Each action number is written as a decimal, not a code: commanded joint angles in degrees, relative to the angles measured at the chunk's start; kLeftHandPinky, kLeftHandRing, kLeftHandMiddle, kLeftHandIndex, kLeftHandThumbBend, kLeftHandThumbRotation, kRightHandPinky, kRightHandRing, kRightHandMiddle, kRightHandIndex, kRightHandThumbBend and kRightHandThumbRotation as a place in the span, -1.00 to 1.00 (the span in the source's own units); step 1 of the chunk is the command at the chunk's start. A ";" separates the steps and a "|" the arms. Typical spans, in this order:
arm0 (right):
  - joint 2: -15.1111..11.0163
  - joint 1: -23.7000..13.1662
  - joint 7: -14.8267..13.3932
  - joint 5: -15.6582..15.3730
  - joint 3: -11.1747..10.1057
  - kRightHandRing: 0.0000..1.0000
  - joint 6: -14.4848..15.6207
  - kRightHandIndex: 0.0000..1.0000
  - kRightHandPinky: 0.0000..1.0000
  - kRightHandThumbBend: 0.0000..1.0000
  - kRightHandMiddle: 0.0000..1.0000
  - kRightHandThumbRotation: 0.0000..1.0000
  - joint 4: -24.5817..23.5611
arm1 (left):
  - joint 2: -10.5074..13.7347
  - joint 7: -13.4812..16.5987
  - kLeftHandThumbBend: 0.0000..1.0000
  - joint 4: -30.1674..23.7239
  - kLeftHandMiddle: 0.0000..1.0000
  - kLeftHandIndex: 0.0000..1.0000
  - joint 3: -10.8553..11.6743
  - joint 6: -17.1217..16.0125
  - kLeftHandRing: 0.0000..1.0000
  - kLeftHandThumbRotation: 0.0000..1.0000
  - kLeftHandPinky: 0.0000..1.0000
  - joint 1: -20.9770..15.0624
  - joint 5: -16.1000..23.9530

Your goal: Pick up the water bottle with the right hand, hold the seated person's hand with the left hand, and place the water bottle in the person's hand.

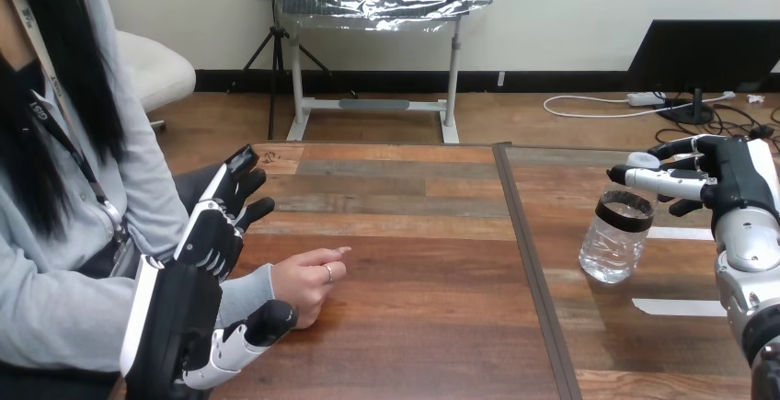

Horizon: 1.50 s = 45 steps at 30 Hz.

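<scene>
**Clear, black-banded water bottle [614,245] stands on the table [414,234]**
Right hand [736,184] at its top, grip unclear; left hand [210,239] open beside person's wrist [246,291].

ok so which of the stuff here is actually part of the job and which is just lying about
In the job:
bottle
person's hand
left hand, beside the person's wrist
right hand, at the bottle's neck

Lying about:
two white tape strips on the table, right of the bottle
</scene>
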 commanded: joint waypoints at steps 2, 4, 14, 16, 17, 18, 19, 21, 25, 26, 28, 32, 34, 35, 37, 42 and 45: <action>0.29 -4.39 0.20 -0.04 0.06 -0.04 -0.76 0.16 -0.22 0.74 0.11 -1.00 -1.93 | 0.17 -0.41 1.00 -0.39 0.91 0.84 0.42 -1.11 0.86 0.38 0.73 -3.85 -0.11; 0.22 -4.44 0.51 -0.38 0.43 0.02 -0.42 0.19 -0.16 0.75 0.15 -1.00 -1.90 | 0.24 -0.54 1.00 -0.43 0.91 0.84 0.37 -1.06 0.86 0.38 0.73 -3.85 -0.29; 0.00 -4.49 2.45 -1.30 1.32 0.39 0.44 0.42 0.27 0.83 0.42 -0.89 -1.78 | 0.46 -0.84 1.00 -0.81 0.92 0.84 0.61 -0.80 0.87 0.36 0.74 -3.68 -0.39; -0.04 -4.46 2.80 -1.46 1.47 0.44 0.44 0.46 0.32 0.84 0.45 -0.85 -1.77 | 0.47 -0.84 1.00 -0.77 0.92 0.84 0.69 -0.90 0.87 0.36 0.74 -3.71 -0.28; -0.04 -4.44 2.91 -1.55 1.52 0.46 0.43 0.48 0.34 0.84 0.47 -0.82 -1.78 | 0.49 -0.91 1.00 -0.76 0.92 0.84 0.67 -0.91 0.87 0.36 0.74 -3.72 -0.35; -0.05 -4.43 2.98 -1.63 1.54 0.48 0.42 0.50 0.37 0.85 0.49 -0.80 -1.79 | 0.51 -0.96 1.00 -0.75 0.92 0.84 0.66 -0.92 0.87 0.36 0.74 -3.73 -0.39; -0.03 -4.42 3.14 -1.77 1.65 0.49 0.41 0.52 0.38 0.85 0.50 -0.78 -1.80 | 0.52 -0.97 1.00 -0.82 0.92 0.84 0.67 -0.85 0.87 0.36 0.74 -3.70 -0.45; -0.01 -4.41 3.31 -1.93 1.76 0.53 0.42 0.57 0.42 0.88 0.55 -0.69 -1.81 | 0.51 -0.99 1.00 -0.91 0.92 0.84 0.71 -0.77 0.86 0.36 0.74 -3.67 -0.49; -0.05 -4.40 3.86 -2.51 2.21 0.57 0.49 0.62 0.45 0.91 0.58 -0.59 -1.80 | 0.51 -1.03 1.00 -0.78 0.91 0.83 0.81 -0.93 0.86 0.36 0.73 -3.79 -0.52; -0.03 -4.41 4.00 -2.51 2.17 0.58 0.51 0.64 0.45 0.91 0.59 -0.58 -1.80 | 0.52 -1.06 1.00 -0.83 0.91 0.83 0.80 -0.88 0.85 0.36 0.73 -3.78 -0.56; -0.02 -4.37 4.32 -2.53 2.12 0.60 0.38 0.66 0.46 0.91 0.61 -0.55 -1.80 | 0.55 -1.11 1.00 -0.95 0.91 0.83 0.76 -0.77 0.85 0.36 0.72 -3.77 -0.64; 0.09 -4.27 4.58 -2.60 2.10 0.65 0.04 0.72 0.50 0.92 0.66 -0.49 -1.81 | 0.59 -1.15 1.00 -1.06 0.91 0.83 0.79 -0.67 0.85 0.36 0.72 -3.77 -0.75; 0.14 -4.24 4.65 -2.62 2.16 0.66 -0.07 0.73 0.51 0.93 0.67 -0.46 -1.81 | 0.50 -1.01 1.00 -1.14 0.91 0.83 0.87 -0.62 0.85 0.36 0.71 -3.77 -0.61; 0.15 -4.23 4.69 -2.63 2.20 0.67 -0.11 0.74 0.51 0.94 0.68 -0.45 -1.81 | 0.45 -0.91 1.00 -1.19 0.91 0.83 0.91 -0.59 0.85 0.36 0.71 -3.76 -0.50; 0.16 -4.16 4.69 -2.77 2.41 0.68 -0.37 0.75 0.52 0.95 0.69 -0.43 -1.82 | 0.41 -0.88 1.00 -1.23 0.91 0.83 0.92 -0.56 0.85 0.36 0.71 -3.77 -0.49; 0.15 -3.96 4.19 -3.52 3.31 0.69 -1.19 0.78 0.53 0.99 0.71 -0.34 -1.86 | 0.44 -0.77 1.00 -1.09 0.91 0.83 1.05 -0.80 0.84 0.36 0.70 -3.88 -0.12; 0.21 -3.90 4.89 -3.30 3.09 0.71 -1.40 0.80 0.54 0.97 0.73 -0.33 -1.85 | 0.41 -0.82 1.00 -1.08 0.90 0.83 0.97 -0.72 0.84 0.36 0.70 -3.87 -0.28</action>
